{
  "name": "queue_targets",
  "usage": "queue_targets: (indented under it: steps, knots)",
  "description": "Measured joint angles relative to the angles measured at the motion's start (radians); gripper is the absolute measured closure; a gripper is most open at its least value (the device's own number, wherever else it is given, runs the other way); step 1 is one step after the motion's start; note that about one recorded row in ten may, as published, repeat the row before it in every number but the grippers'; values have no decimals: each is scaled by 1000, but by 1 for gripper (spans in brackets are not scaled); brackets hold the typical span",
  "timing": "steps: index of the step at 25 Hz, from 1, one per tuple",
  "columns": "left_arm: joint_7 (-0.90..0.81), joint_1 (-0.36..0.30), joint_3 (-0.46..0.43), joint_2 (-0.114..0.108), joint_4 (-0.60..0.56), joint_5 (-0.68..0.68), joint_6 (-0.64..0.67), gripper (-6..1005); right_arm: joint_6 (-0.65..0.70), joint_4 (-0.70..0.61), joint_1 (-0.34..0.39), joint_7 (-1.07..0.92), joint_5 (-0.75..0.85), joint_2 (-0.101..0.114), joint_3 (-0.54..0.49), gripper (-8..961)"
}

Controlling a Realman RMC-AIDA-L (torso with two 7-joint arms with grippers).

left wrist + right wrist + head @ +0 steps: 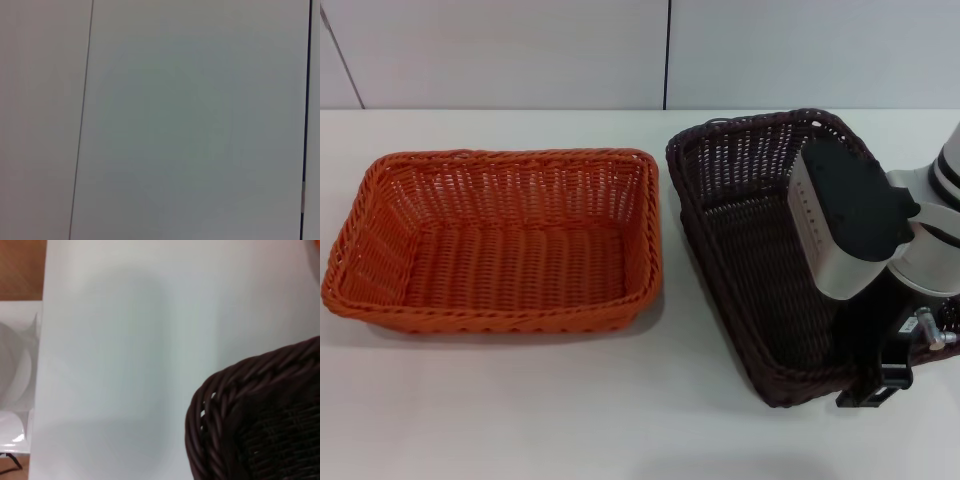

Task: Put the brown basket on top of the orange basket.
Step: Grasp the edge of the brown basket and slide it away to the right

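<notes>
Orange wicker filling the left half of the head view: orange basket, flat on the white table, open side up, nothing inside, long side running across the frame. Just right of it, apart by a narrow strip of tabletop and not touching: brown basket, near-black weave, also open side up on the table, turned at a slant so that one corner points toward the upper right of the frame and another toward the lower right. Not stacked, side by side. Over the right part of the brown basket, entering from the right edge of the frame: right arm, its silver and black wrist housing hiding that side of the rim. Below the housing, at the lower right, right gripper, black, down at the middle of the near short side of the brown basket, at or against the rim there; width of its grip and any hold on the weave impossible to tell from this angle. Pale wall panels across the top of the frame. Right wrist view: braided corner of the brown basket in the lower right, white tabletop over most of the rest, a strip of wooden floor in the upper left. Left wrist view: only a pale flat surface with a thin dark seam down the left side; no sign of the left arm anywhere.
</notes>
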State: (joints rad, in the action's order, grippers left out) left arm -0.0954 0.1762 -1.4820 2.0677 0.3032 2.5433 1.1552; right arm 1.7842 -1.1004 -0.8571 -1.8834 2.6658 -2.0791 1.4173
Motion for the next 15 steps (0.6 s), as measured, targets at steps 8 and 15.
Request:
queue_targets:
  steps: [8,15]
  knots:
    - [1,2,1,-1,-1,0,0,219,7,-59,22,-3,5,1,12,595]
    - [1,2,0,-3,3,0,0,220,43,-193,73,-5,13,5,15,747]
